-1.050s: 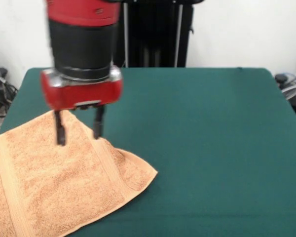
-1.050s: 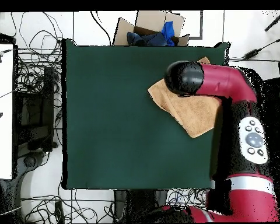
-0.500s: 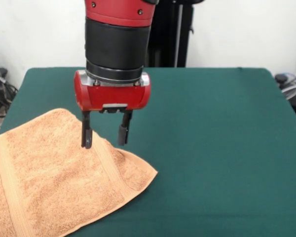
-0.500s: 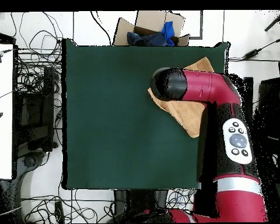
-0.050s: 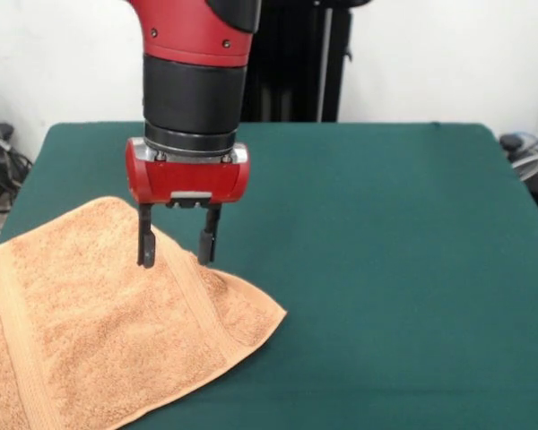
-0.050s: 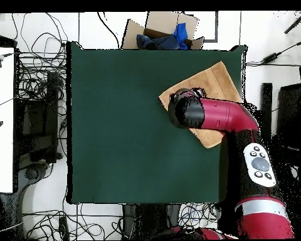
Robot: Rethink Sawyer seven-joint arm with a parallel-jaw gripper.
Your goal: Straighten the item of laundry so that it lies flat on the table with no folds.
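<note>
A: Where was the gripper [image 5: 174, 247]?
B: We saw it hanging over the towel [image 5: 99, 322], fingers spread apart, nothing between them. Tips sat near the cloth's upper edge; contact we couldn't tell.
A: And the towel?
B: Spread under and below the gripper in the front view, at the table [image 5: 386, 269] edge, one corner pointing out to the gripper's lower right. Overhead, the arm [image 6: 222, 117] covered part of the towel [image 6: 206, 81].

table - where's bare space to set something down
Most of the table is bare green: everything from the towel's pointed corner across to the opposite edge, and the strip behind the gripper. It is crowded only at the towel's corner of the table, where the open gripper hangs above the cloth.
</note>
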